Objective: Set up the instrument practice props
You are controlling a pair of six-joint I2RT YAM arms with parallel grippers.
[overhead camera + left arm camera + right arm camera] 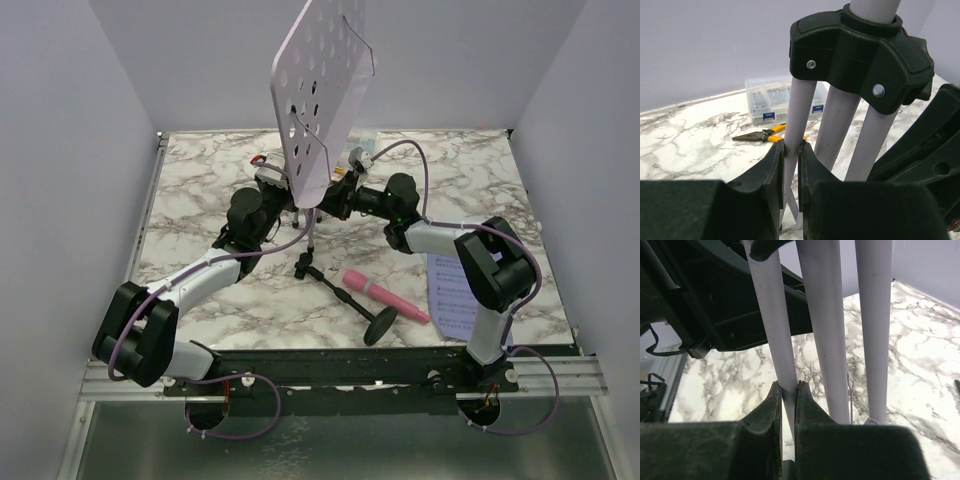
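The lilac perforated music-stand plate point(322, 85) rises tilted on its tripod point(312, 222) at the table's middle back. My left gripper point(791, 146) is shut on one lilac tripod leg point(799, 110), just below the black hub point(860, 50). My right gripper point(788, 386) is shut on another lilac leg point(774, 330) from the other side. The pink toy microphone point(385, 297) lies on the table with its black round-base stand point(380, 326) tipped over, in front of the tripod. A lavender sheet-music page point(452, 295) lies flat at the right, partly under my right arm.
A clear plastic compartment box point(771, 97) stands by the back wall, with yellow-handled pliers point(762, 134) lying in front of it. White walls close in the marble table point(200, 200) on three sides. The black rail point(330, 365) runs along the near edge.
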